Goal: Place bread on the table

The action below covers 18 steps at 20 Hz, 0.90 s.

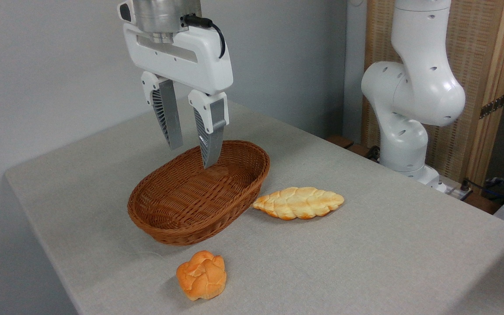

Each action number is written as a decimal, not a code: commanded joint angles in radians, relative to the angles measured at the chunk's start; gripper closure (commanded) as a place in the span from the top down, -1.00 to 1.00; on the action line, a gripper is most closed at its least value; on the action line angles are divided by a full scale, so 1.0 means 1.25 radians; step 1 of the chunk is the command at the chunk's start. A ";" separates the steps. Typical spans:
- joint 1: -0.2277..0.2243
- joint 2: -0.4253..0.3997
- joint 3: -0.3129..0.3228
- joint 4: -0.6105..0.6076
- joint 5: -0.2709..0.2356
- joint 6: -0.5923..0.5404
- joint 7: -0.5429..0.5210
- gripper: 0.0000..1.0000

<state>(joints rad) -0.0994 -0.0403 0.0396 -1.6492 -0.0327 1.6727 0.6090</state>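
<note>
since the bread [298, 203] lies flat on the table [387, 258] just right of the basket [199, 192], placement has yet to happen; the gripper [193, 153] hangs above the basket, jaws apart and empty.

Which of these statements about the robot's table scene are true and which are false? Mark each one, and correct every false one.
1. The long, flat braided loaf lies inside the brown oval wicker basket. False: it lies on the light grey cloth-covered table, just right of the basket.
2. The basket holds no bread. True.
3. The white two-finger gripper is clamped on the small round orange knotted roll. False: the gripper is open and empty above the basket; the roll sits on the table in front of the basket.
4. The roll lies nearer the camera than the loaf. True.
5. The basket lies tipped on its side. False: it stands upright, opening upward.
</note>
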 commanded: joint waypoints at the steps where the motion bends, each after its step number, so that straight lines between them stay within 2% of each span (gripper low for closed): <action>1: 0.003 0.002 0.001 0.010 -0.012 -0.010 0.034 1.00; 5: 0.003 0.002 0.008 0.020 -0.017 -0.036 0.064 1.00; 11: 0.003 0.002 0.020 0.031 -0.046 -0.063 0.108 1.00; 18: 0.003 0.002 0.020 0.031 -0.040 -0.064 0.118 1.00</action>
<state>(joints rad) -0.0966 -0.0406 0.0575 -1.6298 -0.0646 1.6194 0.7399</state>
